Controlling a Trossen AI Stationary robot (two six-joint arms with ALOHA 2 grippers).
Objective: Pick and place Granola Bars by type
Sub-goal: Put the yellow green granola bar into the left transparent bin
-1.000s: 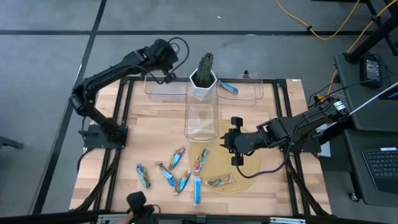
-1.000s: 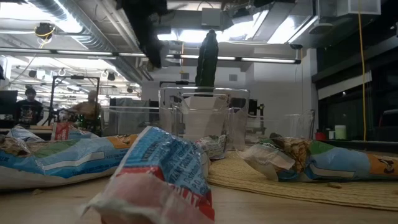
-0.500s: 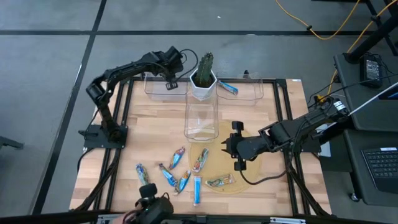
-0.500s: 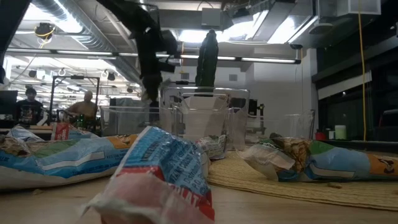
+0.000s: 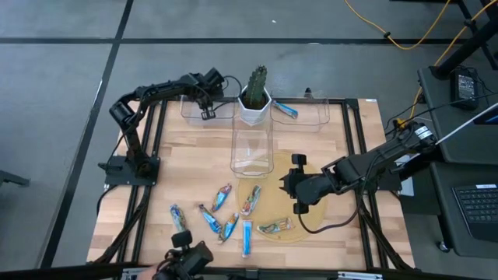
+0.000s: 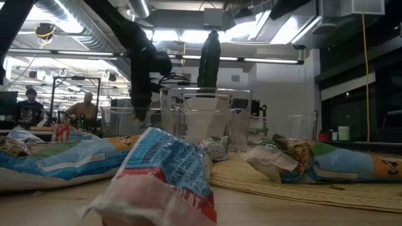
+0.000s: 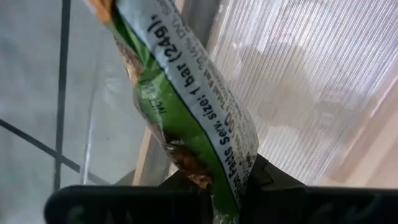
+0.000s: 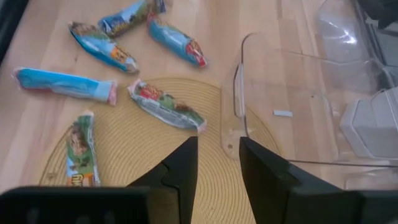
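My left gripper (image 5: pixel 207 105) is at the clear far-left bin (image 5: pixel 194 113), shut on a green and silver granola bar (image 7: pixel 186 106). It shows as a dark arm end (image 6: pixel 139 103) in the low view. My right gripper (image 5: pixel 286 185) hovers open over the round woven mat (image 8: pixel 155 162), touching nothing. Several bars lie flat near the table's near edge. Two are on the mat: a silvery one (image 8: pixel 165 106) and a green-brown one (image 8: pixel 81 149). Blue ones (image 8: pixel 65 84) (image 8: pixel 102 46) (image 8: pixel 174 40) lie on the wood. One blue bar (image 5: pixel 285 110) lies in the far-right bin. My left gripper pinches the green and silver bar between its two fingers at one end of the wrapper (image 7: pixel 217 168). The rest of the bar sticks out past the fingertips, lifted clear, in front of the bin's clear wall.
A white pot with a cactus (image 5: pixel 254 97) stands between the two far bins. A tall clear container (image 5: pixel 250 152) stands mid-table at the mat's far rim, close to my right gripper. Black frame rails run along the table's edges. People sit in the room beyond.
My left gripper has come down and toward the table's left over the far-left bin, carrying the bar, while its arm folded lower. My right gripper has stayed over the mat.
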